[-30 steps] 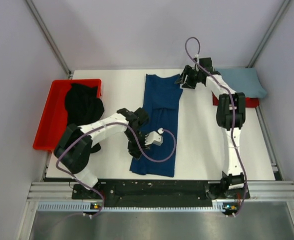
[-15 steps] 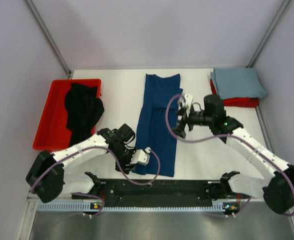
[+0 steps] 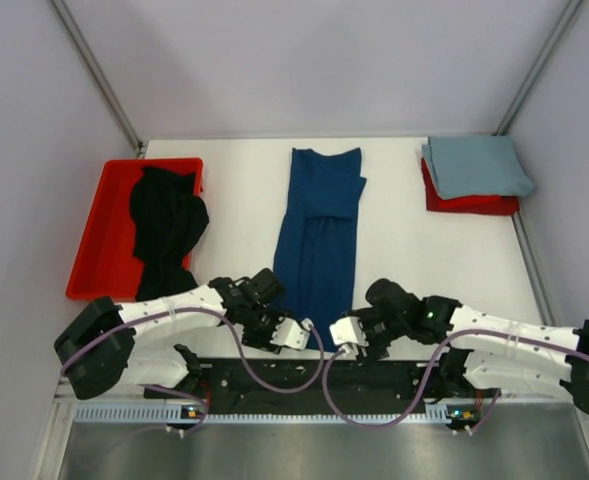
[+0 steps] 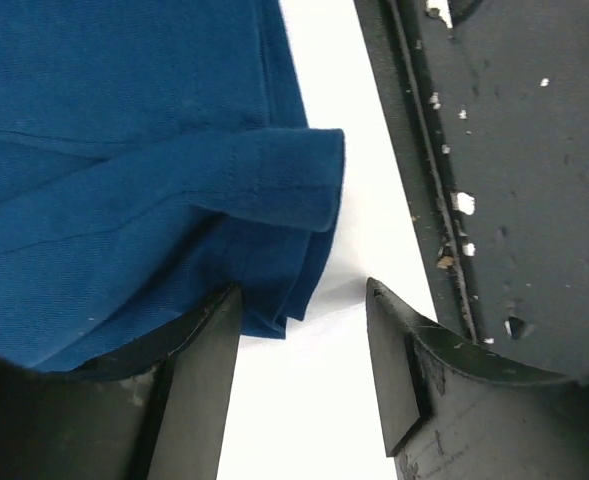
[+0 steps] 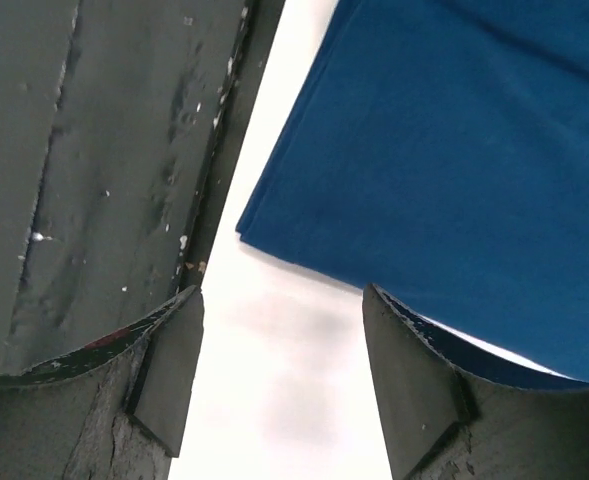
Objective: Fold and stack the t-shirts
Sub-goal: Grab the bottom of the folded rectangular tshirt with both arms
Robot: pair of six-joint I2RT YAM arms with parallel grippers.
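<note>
A blue t-shirt [image 3: 319, 240] lies folded into a long strip down the middle of the white table; no print shows. My left gripper [image 3: 282, 332] is open, low at its near left corner. In the left wrist view the gripper [image 4: 304, 290] straddles the shirt's hem corner [image 4: 274, 200]. My right gripper [image 3: 356, 338] is open at the near right corner. In the right wrist view that gripper [image 5: 284, 292] holds nothing and the shirt [image 5: 454, 150] lies just beyond it. A black t-shirt [image 3: 166, 225] lies crumpled at the left. A pale grey-blue t-shirt [image 3: 477, 165] lies folded at the back right.
The black t-shirt lies in a red tray [image 3: 94, 230] at the table's left edge. A red thing [image 3: 469, 205] lies under the pale t-shirt. A black rail [image 3: 314, 375] runs along the near edge, close to both grippers [image 4: 514, 150] [image 5: 104, 150]. Grey walls surround the table.
Both arms have swung down to the table's near edge. The right gripper came from the blue shirt's far end, the left from just above its near part. Both now sit at the blue shirt's near hem.
</note>
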